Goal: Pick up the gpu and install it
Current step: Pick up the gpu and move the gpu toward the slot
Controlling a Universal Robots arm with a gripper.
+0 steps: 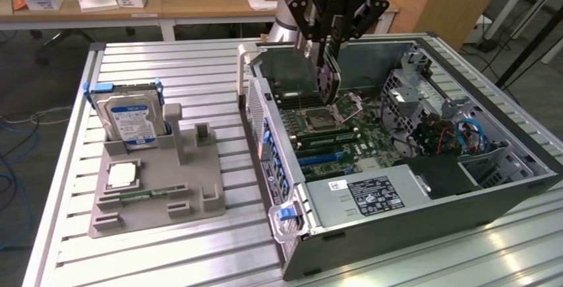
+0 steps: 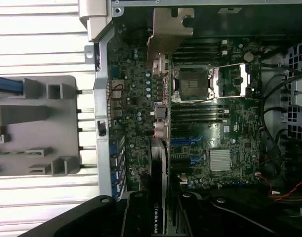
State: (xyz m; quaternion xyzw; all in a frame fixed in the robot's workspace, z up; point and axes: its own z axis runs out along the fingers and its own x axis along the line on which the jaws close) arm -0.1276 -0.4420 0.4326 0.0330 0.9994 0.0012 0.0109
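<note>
The gpu [image 1: 328, 79], a slim black card, hangs edge-on from my gripper [image 1: 322, 49], which is shut on its upper end. It hovers inside the open computer case [image 1: 264, 102], above the motherboard [image 1: 339, 138] and close to the CPU socket [image 1: 320, 119]. In the wrist view the gpu [image 2: 158, 163] runs as a narrow strip from between my fingers [image 2: 136, 217] out to its metal bracket [image 2: 168, 29], above the board's blue expansion slots [image 2: 185, 140]. The card's lower edge is apart from the board.
A grey holder tray [image 1: 198, 191] on the slatted metal table [image 1: 158, 254] carries a silver hard drive [image 1: 132, 121], a CPU chip [image 1: 121, 175] and a green memory stick [image 1: 145, 193]. The case's power supply [image 1: 365, 194] and drive cage with cables [image 1: 449, 135] flank the motherboard.
</note>
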